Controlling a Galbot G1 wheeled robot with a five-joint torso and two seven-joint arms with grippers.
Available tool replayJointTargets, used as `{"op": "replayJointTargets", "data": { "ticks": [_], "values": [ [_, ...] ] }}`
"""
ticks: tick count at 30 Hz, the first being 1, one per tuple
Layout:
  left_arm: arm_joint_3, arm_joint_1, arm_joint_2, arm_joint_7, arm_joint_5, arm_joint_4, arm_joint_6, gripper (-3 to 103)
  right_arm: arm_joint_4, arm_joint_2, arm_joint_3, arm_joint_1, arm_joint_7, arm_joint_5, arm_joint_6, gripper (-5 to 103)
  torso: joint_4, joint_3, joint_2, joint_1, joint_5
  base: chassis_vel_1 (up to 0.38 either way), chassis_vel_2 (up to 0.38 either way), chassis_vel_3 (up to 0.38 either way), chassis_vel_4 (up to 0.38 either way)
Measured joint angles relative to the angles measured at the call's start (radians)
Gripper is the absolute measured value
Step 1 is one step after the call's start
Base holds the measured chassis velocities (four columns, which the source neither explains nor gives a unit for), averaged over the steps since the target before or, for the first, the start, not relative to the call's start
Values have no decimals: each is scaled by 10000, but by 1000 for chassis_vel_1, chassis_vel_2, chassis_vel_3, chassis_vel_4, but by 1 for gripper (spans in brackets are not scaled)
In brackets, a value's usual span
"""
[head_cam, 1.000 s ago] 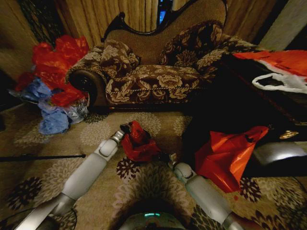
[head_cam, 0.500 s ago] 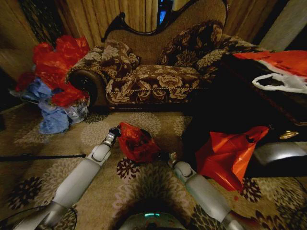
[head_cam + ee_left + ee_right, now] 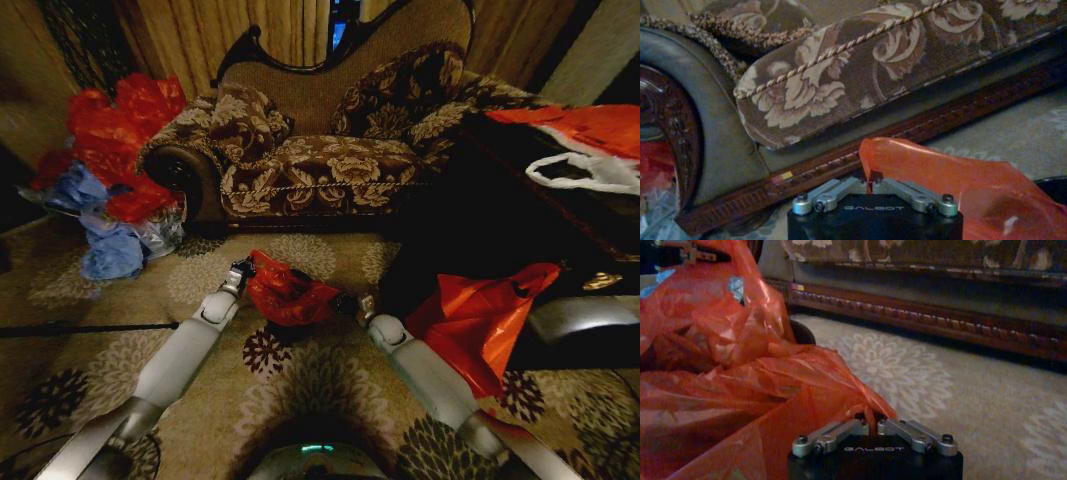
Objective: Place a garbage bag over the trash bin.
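Both arms were stretched low over the patterned carpet point(image 3: 300, 390) in front of the floral sofa point(image 3: 330, 165), with the garbage bag point(image 3: 285, 295) strung between them. The left gripper point(image 3: 871, 186) had its fingers point(image 3: 833, 192) clenched on one edge of the deep-red plastic; a corner of the bag rose just past the fingertips and the rest billowed away to one side of them. Just beyond those fingers ran the carved wooden base of the sofa, and its cushion edge hung above.

The right gripper point(image 3: 871, 425) was likewise pinched shut on a thin twisted fold of the bag, which swelled out crinkled and glossy from the fingertips and spread wide beside them. Far across the bag from those fingers, the other gripper showed at its opposite edge.

A dark curved edge, apparently the rim of the trash bin point(image 3: 802, 332), peeked out from behind the plastic in the right wrist view, so the bag hung over and in front of it; I could not tell whether the bag was already over the rim. A larger orange-red bag point(image 3: 480, 320) lay well apart past the right arm, and a heap of red and blue bags point(image 3: 105, 180) sat beyond the left.
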Motion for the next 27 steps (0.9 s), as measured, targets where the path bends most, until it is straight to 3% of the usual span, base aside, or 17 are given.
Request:
{"op": "replayJointTargets", "data": {
  "ticks": [6, 9, 11, 22, 27],
  "values": [
    [-76, -153, -236, -529, -163, 150, 46, 0, -174, 122, 2, 206, 41, -47, 2, 0, -1, 0, 0, 0, -1, 0, 0, 0, 0],
    [-128, -207, -433, -1617, -520, 106, 135, 0, -264, 113, 60, 308, 108, -116, 2, 0, 1, 1, -1, 0, 0, 0, 0, 0, 0],
    [-166, -244, -540, -1930, -579, 118, 141, 0, -285, 114, 144, 329, 156, -152, -1, 0, 0, 0, -1, 0, 0, 0, 0, 0, 0],
    [-109, -538, -1113, -2236, -637, 532, 219, 0, -987, 310, 189, 756, 38, -294, 13, 0, 0, 0, -1, 0, -1, 0, 0, 0, 0],
    [-81, -893, -1511, -2443, -1017, 1351, 572, 0, -1720, 624, 140, 1120, -331, -390, 47, 0, -1, 0, -1, 0, -2, 0, 0, 0, 0]
  ]
}}
